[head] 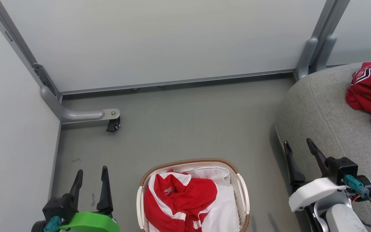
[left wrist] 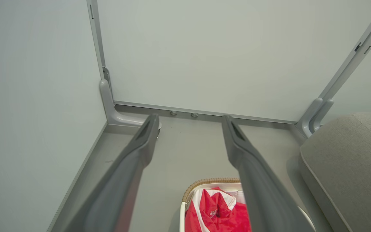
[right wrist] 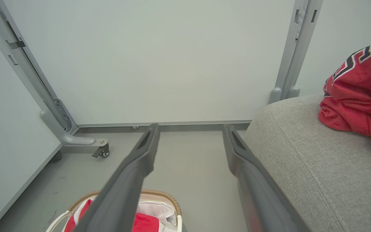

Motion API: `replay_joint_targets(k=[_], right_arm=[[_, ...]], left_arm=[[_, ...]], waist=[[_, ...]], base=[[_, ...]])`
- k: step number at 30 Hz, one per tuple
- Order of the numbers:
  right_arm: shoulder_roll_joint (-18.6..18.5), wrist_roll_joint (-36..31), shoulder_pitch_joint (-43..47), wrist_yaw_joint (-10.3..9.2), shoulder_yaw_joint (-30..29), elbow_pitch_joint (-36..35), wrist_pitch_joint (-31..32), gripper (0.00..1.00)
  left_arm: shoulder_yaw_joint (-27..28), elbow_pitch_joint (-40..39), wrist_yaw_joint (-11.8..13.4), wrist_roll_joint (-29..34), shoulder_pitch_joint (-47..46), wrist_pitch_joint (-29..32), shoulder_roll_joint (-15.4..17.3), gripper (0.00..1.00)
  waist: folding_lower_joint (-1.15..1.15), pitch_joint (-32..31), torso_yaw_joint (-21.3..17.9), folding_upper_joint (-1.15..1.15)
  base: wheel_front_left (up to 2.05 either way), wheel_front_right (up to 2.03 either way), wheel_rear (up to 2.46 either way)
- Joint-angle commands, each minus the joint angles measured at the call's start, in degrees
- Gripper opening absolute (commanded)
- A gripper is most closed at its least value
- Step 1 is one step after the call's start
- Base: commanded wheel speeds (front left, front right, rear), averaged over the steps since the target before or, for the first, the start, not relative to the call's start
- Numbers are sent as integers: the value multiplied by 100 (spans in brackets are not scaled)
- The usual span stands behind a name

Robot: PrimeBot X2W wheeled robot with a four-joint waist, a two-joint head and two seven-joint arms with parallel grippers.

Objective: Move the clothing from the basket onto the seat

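Jaws wide on both sides, holding nothing — the clothing (head: 179, 196) sits in the basket (head: 188, 161) at the floor's (head: 188, 122) near edge.

My left gripper (head: 92, 169) hangs left of the basket, and my right gripper (head: 297, 142) is at the seat's (head: 317, 112) left edge. The red-and-white clothing lies heaped on a white liner (head: 224, 206) inside the basket; another red garment (head: 370, 88) rests toward the seat's right edge. A castor foot (head: 113, 124) of the grey frame (head: 76, 114) juts out at the floor's far left corner — pale wall panels (head: 159, 42) close the room behind.

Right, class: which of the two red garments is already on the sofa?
The red garment with black-and-white lettering lies on the grey sofa; the red-and-white garment sits in the basket.
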Motion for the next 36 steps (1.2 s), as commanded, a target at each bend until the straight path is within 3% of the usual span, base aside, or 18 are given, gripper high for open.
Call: replay_joint_targets(k=[1, 17, 27, 36], right_arm=[[-20, 25, 33, -8, -7, -6, -4, 100], [-19, -121, -368, -8, -182, -237, -4, 100], [-17, -147, -962, -8, -142, -465, -4, 100], [-16, 137, -1464, -8, 179, -630, -4, 100]], left_arm=[[-4, -5, -14, 47, 8, 3, 6, 100], [-598, 350, -118, 294, -888, 4, 8, 100], [-1322, 1863, -174, 489, -2244, 4, 11, 100], [-2048, 3377, -168, 484, -2983, 3, 20, 100]], waist=[[0, 18, -3, 0], [0, 704, -133, 0], [0, 1912, -471, 0], [0, 3017, -1085, 0]], base=[[0, 0, 0], [0, 0, 0], [0, 0, 0], [0, 0, 0]])
